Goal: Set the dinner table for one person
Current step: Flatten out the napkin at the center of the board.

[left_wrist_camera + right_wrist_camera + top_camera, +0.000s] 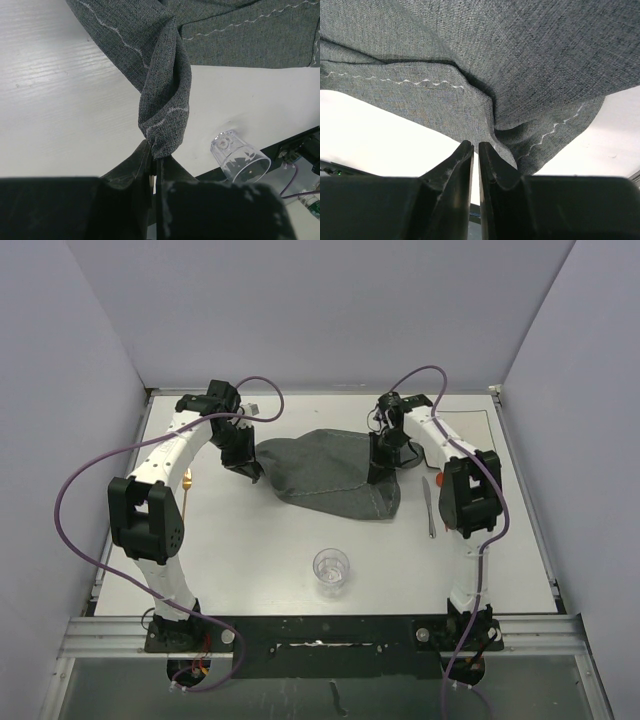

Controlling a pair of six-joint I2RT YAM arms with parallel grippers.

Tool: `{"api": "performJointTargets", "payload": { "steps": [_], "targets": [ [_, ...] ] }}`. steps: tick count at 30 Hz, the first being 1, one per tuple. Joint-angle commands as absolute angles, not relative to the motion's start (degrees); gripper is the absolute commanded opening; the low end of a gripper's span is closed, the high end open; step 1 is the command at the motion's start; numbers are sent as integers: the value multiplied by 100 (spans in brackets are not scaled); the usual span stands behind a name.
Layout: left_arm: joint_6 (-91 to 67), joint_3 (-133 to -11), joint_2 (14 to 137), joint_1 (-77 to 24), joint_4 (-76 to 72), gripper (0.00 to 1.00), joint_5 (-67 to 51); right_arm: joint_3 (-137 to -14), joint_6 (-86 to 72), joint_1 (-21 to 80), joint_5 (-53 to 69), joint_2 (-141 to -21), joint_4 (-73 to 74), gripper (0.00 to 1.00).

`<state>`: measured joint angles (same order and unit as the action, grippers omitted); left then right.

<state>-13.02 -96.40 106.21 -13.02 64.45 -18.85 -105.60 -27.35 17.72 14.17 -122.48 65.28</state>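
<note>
While the placemat [330, 475] lies rumpled on the dinner table [250, 540], left gripper [154, 162] pinches its corner, right gripper [475, 147] sits nearly closed, hold unclear; cup [331, 570] and knife [429, 508] await placing.

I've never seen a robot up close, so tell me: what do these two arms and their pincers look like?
Both the left arm and right arm are curved white links joined by chunky black joint housings. A purple cable loops loosely along each. The left gripper and right gripper have two black, wedge-shaped fingers apiece.
</note>
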Motion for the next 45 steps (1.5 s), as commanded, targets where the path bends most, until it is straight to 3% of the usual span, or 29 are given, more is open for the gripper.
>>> {"api": "performJointTargets", "payload": {
  "steps": [1, 11, 45],
  "targets": [
    [-1248, -9880, 10493, -1314, 6442, 0, -1907, -10762, -2679, 1831, 1467, -12181, 6613, 12],
    [-1239, -9866, 10493, -1316, 6449, 0, -1904, -10776, -2713, 1828, 1039, -12305, 6601, 33],
    [-1230, -9853, 10503, -1362, 6495, 0, -1878, -10633, -2759, 1856, 1037, -12126, 6581, 29]
  ]
}}
